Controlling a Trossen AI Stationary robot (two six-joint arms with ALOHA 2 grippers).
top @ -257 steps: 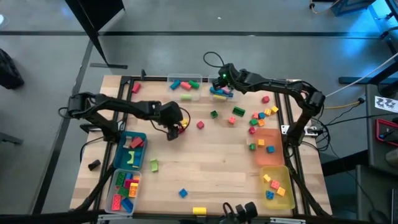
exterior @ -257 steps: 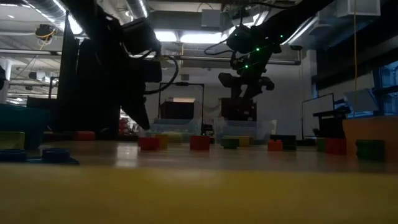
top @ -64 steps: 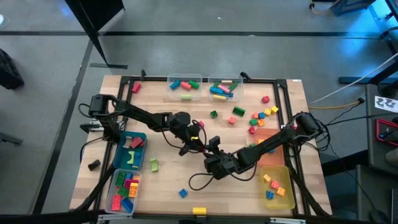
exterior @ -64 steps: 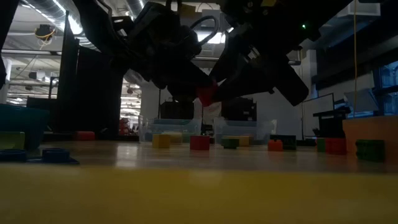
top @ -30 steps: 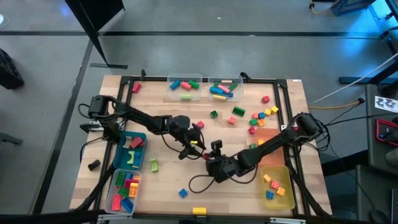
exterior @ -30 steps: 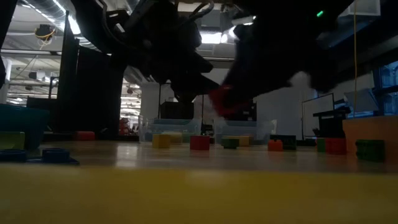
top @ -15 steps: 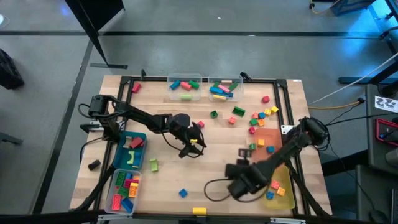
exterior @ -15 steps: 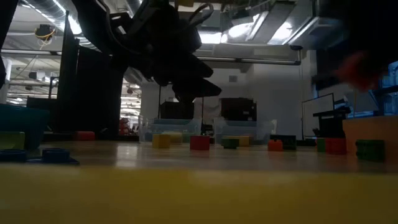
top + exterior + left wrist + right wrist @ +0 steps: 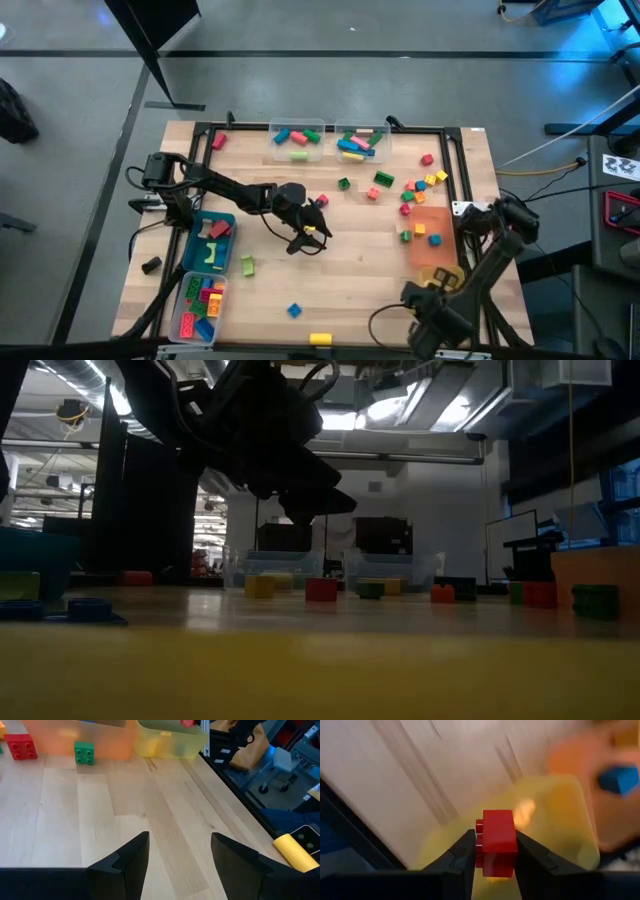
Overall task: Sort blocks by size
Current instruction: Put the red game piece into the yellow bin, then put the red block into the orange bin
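A dark arm (image 9: 265,430) is seen hanging above the surface (image 9: 320,660). Small blocks (image 9: 321,589) are lined far back. Clear bins (image 9: 390,568) are seen behind them.

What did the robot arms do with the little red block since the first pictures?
The left tool passed a red block to the right tool mid-table. The right arm then swung it toward the yellow bin at the near right corner. The left tool, now open, stayed mid-table; the bins haven't moved.

Robotics lab; framed wooden table (image 9: 330,250) on grey floor; ceiling strip lights (image 9: 300,420); monitors (image 9: 285,536) behind
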